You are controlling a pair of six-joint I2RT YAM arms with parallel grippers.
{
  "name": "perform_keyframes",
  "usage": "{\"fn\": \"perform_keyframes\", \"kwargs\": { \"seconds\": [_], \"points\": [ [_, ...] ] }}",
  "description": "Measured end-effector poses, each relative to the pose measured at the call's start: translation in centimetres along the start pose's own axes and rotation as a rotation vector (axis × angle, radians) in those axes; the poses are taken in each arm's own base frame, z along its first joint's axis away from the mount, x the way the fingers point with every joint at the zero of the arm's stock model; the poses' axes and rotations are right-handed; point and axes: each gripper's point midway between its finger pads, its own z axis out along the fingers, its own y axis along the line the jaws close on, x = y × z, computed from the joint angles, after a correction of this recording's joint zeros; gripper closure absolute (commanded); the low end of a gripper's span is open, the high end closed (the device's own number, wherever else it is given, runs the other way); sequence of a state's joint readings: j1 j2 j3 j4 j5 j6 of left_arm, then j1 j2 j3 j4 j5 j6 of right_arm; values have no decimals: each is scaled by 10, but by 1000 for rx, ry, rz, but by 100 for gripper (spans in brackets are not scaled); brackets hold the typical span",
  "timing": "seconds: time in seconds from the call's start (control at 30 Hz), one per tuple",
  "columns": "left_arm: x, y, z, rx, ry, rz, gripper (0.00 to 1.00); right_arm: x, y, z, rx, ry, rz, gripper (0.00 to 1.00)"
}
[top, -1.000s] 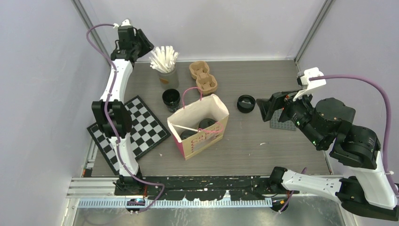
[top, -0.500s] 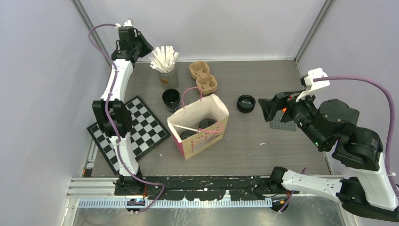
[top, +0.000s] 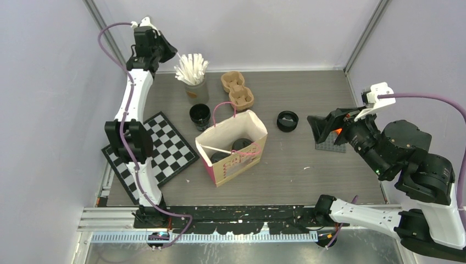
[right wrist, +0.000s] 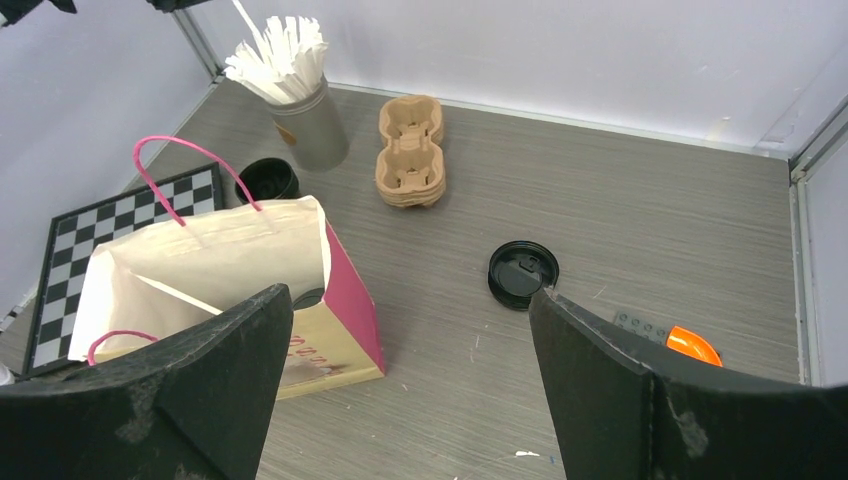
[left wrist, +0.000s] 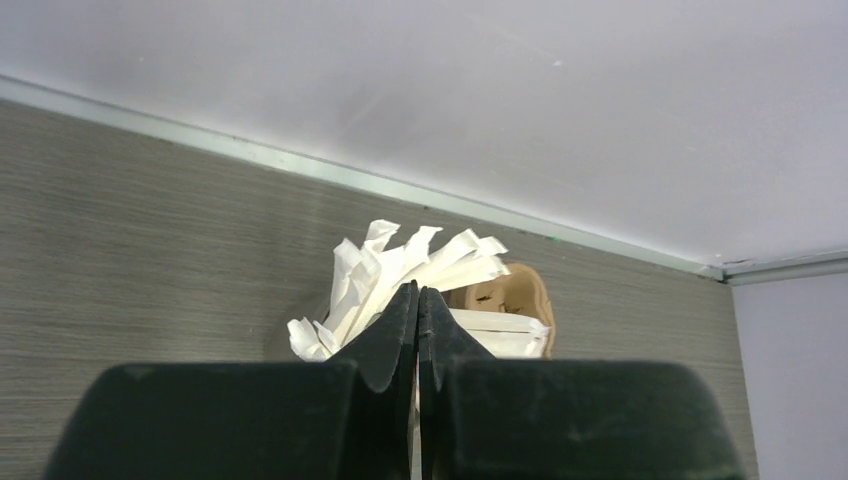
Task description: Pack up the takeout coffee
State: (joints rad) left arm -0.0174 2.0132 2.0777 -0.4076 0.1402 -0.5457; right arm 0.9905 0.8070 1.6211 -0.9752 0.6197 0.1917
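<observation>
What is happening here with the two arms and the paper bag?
Two robot arms are packing takeout coffee into a paper bag. What look like two black cups already stand inside it. An open cup stands on the table behind the bag, and a loose black lid lies to the bag's right. The right gripper hovers open near that lid, holding nothing. The left gripper is shut, raised beside the grey cup of white sticks; a thin white stick is held between its fingers.
</observation>
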Motion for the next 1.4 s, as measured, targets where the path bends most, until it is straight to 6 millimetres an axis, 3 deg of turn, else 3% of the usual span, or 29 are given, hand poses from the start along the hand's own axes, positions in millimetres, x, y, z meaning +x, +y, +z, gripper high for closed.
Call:
{"fn": "perform_keyframes", "kwargs": {
  "seconds": [0.13, 0.27, 0.5, 0.63, 0.8, 1.0, 1.17, 1.4],
  "points": [
    [-29, -22, -28, 32, -66, 11, 100, 0, -2, -3, -3, -7, 5, 8],
    [-67, -55, -74, 97, -162, 9, 100, 3, -2, -4, -11, -7, 6, 8],
    [-124, -129, -195, 315, -321, -58, 100, 7, 1, -8, -49, -10, 11, 8],
    [-131, -171, -259, 468, -351, -105, 100, 6, 2, -12, -72, -20, 11, 7],
    [-105, -206, -312, 623, -289, -144, 100, 11, 0, -17, -94, -27, -8, 6],
    [-57, -228, -344, 737, -161, -186, 100, 20, -1, -22, -118, -23, -30, 5],
    [-13, -228, -356, 799, -54, -251, 100, 23, -2, -26, -138, -26, -34, 5],
    [37, -222, -353, 811, 61, -317, 100, 22, -2, -29, -152, -34, -41, 5]
  ]
}}
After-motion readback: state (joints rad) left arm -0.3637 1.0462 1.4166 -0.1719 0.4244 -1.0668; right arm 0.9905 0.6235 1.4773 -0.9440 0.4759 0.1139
